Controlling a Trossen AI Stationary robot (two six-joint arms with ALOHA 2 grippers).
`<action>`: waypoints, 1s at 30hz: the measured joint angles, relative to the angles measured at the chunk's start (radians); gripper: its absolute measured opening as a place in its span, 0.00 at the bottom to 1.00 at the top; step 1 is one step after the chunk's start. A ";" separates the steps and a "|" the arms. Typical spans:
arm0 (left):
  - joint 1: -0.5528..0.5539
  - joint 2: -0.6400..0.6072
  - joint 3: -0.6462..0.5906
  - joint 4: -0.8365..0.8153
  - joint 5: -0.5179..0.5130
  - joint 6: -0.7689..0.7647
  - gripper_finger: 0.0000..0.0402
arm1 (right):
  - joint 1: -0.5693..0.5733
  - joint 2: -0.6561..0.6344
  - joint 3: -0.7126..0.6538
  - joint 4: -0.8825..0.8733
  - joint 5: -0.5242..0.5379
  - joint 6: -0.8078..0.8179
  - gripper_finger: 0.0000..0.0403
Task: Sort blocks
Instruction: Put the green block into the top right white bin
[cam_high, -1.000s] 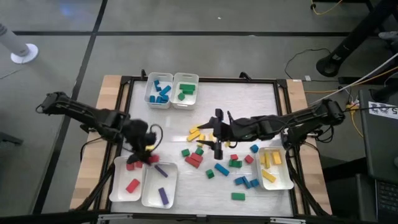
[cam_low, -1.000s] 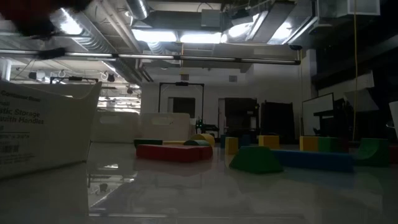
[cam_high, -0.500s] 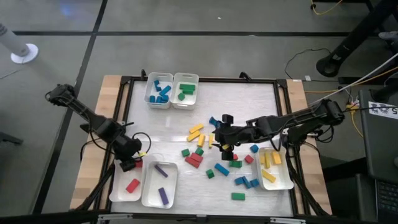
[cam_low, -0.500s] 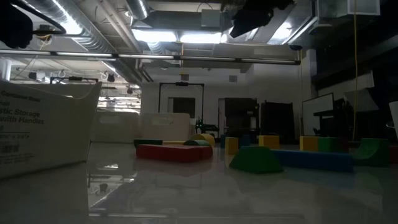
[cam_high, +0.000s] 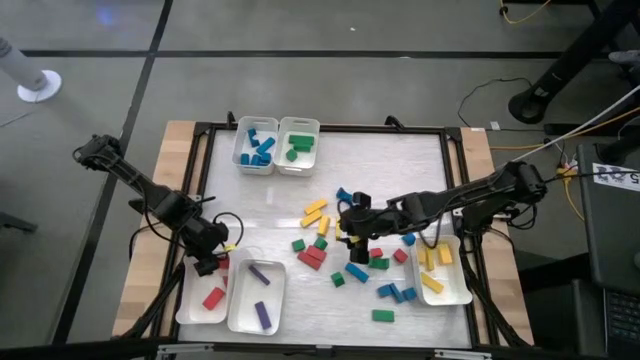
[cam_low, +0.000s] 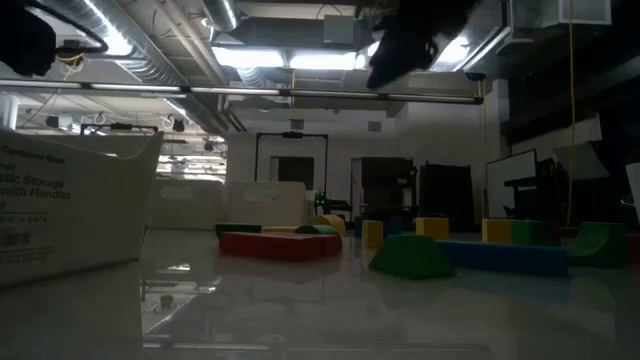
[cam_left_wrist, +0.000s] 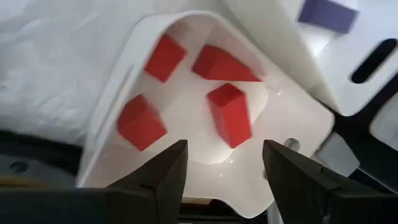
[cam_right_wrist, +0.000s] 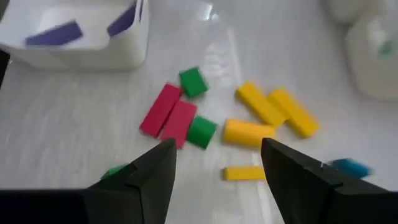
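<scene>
High view, looking straight down: a white table carries loose coloured blocks (cam_high: 345, 255) scattered across its middle, with white trays at the edges. Two trays sit together at the far edge, one holding blue blocks (cam_high: 256, 146) and one holding green blocks (cam_high: 298, 146). A tray of yellow blocks (cam_high: 434, 268) lies at the near right. At the near left, a tray of red blocks (cam_high: 205, 298) sits beside a tray of purple blocks (cam_high: 259, 300).

The left gripper (cam_high: 207, 263) hangs over the far end of the red tray. Left wrist view shows its two dark fingers spread apart with nothing between them, and four red blocks (cam_left_wrist: 227, 114) lying in the tray's (cam_left_wrist: 118, 106) rounded corner below. A purple block (cam_left_wrist: 328, 14) shows in the neighbouring tray.

The right gripper (cam_high: 357, 240) is over the middle of the loose pile. Right wrist view shows its fingers (cam_right_wrist: 149, 174) wide apart and empty, above two red bars (cam_right_wrist: 169, 116) lying side by side, two green cubes (cam_right_wrist: 193, 81), and several yellow bars (cam_right_wrist: 277, 111).

Low view is dim; a dark shape near the ceiling lights is probably an arm, though which one is unclear.
</scene>
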 joint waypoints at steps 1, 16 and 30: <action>0.000 0.000 0.000 0.018 0.000 0.008 0.48 | 0.000 0.015 -0.005 0.016 -0.017 0.008 0.58; 0.000 0.000 0.000 0.257 -0.011 0.118 0.48 | 0.000 0.252 -0.020 0.167 -0.025 0.104 0.58; 0.000 0.000 0.000 0.259 -0.075 0.134 0.48 | -0.002 0.378 -0.019 0.283 0.050 0.231 0.58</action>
